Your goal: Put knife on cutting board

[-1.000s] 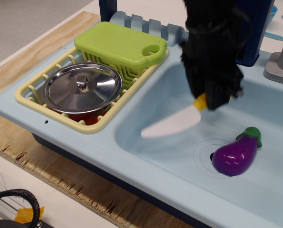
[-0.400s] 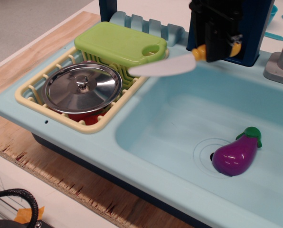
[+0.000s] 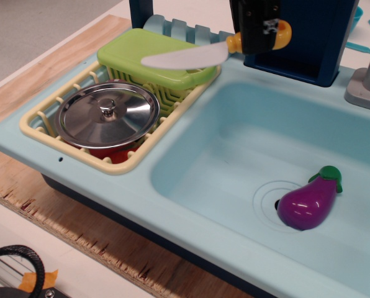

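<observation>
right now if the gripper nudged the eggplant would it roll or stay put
The eggplant would probably roll: its body is rounded and glossy, with no flat side showing. It lies on the smooth sink floor by the drain, so little would stop it sliding. It looks like hollow toy plastic, so likely light and stiff.

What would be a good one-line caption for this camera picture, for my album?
Gripper holds a toy knife over the green cutting board, beside a sink with an eggplant.
</observation>
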Robot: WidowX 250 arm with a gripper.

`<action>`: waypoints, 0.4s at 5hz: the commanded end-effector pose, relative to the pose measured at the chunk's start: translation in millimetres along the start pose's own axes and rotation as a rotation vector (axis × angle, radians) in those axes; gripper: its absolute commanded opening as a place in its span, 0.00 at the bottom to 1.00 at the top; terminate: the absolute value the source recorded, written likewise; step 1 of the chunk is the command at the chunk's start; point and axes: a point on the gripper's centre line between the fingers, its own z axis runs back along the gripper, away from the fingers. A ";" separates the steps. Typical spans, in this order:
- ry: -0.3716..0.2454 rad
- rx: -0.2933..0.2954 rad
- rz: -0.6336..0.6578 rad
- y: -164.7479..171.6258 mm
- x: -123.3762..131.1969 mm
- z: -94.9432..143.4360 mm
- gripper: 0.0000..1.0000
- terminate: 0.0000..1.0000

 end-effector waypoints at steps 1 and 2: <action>-0.038 0.028 -0.071 28.7 -18.1 9.9 0.00 0.00; -0.004 0.001 -0.100 42.9 -30.3 4.3 0.00 0.00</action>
